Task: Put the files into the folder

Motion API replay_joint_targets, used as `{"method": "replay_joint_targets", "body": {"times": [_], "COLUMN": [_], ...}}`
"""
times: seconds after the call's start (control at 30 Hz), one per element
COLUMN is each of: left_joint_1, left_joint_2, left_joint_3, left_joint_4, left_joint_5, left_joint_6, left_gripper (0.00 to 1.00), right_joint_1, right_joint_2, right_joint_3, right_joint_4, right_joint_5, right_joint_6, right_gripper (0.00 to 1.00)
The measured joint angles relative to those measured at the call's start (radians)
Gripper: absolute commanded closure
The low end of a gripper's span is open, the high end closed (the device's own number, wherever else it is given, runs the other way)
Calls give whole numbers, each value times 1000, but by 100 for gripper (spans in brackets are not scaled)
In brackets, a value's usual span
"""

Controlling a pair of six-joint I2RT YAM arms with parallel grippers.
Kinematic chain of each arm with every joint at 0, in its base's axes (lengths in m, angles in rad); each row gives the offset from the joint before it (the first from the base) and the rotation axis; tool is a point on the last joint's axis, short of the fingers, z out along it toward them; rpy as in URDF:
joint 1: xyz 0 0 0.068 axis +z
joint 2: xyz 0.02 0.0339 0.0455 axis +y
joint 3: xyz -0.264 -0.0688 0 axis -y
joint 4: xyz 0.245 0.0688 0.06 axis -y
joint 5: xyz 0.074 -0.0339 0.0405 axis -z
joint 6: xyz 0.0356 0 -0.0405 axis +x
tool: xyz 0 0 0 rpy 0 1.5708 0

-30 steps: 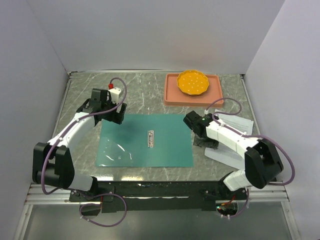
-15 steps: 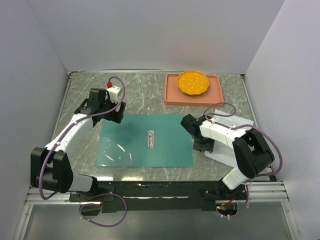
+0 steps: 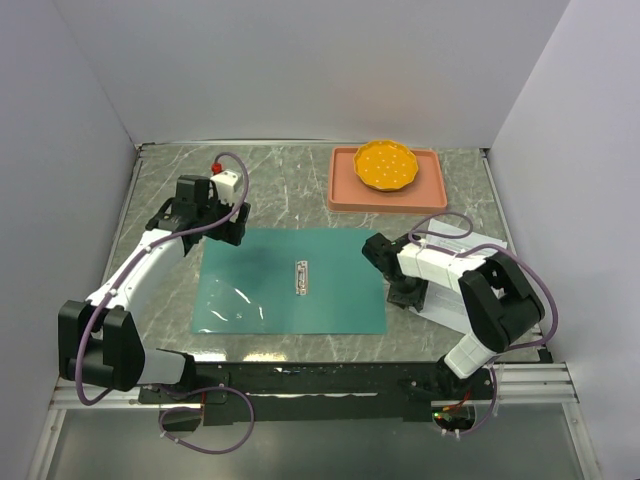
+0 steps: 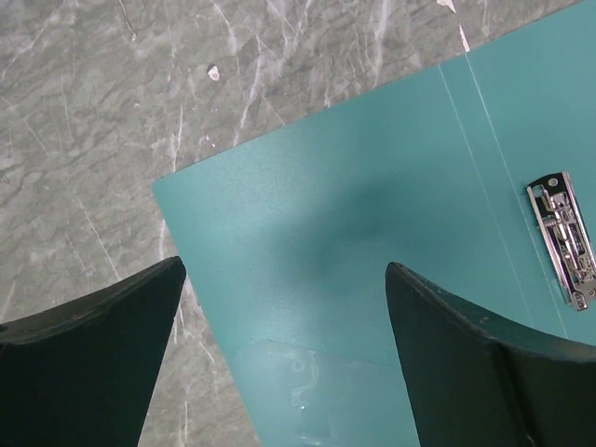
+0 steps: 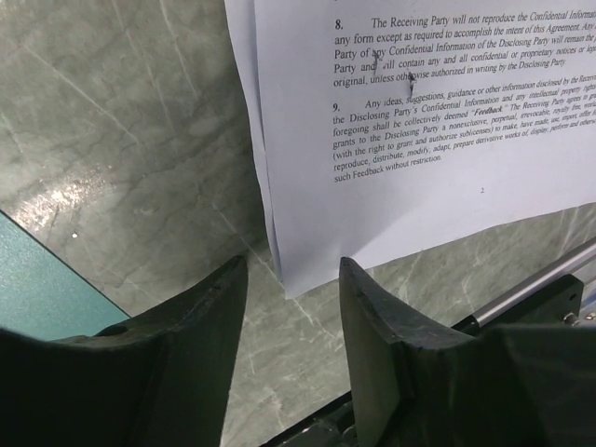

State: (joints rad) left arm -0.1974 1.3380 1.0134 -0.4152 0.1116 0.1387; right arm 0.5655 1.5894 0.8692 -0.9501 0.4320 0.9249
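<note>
The thin teal-green folder lies open in the middle of the grey marble bench, with the white printed paper sheets by the right edge. The left hand gapes wide and empty above the folder's far-left corner. The right hand, partly open, straddles the sheets' corner and grips nothing.

Count: teal folder x1, metal clip x1, printed sheets at least 2, stacked, exact number unclear. Pink tray x1, orange dish x1.

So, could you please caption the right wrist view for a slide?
Open right gripper framing a corner of the files on the marble table.
</note>
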Motion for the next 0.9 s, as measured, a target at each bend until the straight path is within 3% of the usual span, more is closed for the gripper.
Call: {"method": "replay_joint_targets", "body": {"times": [0.13,0.4,0.73,0.9], "left_joint_1": [2,2,2,2], "left_joint_2": [0,0,0,0], "left_joint_3": [-5,-13,-29,-33], "left_joint_4": [0,0,8,10], "left_joint_5": [-5,-13,-31,-37], "left_joint_6": [0,4,7,8], "left_gripper": [4,4,4,4], "right_joint_1": [-9,-32,-40,-41], "right_joint_2": [0,-1,-30,-37], "right_joint_3": [-5,-12,-13,-14], "right_joint_4": [6,9,16,24], "right_joint_5": [1,0,0,-4], "right_joint_6": [10,18,12,9], "right_gripper": [58,64,100,100]}}
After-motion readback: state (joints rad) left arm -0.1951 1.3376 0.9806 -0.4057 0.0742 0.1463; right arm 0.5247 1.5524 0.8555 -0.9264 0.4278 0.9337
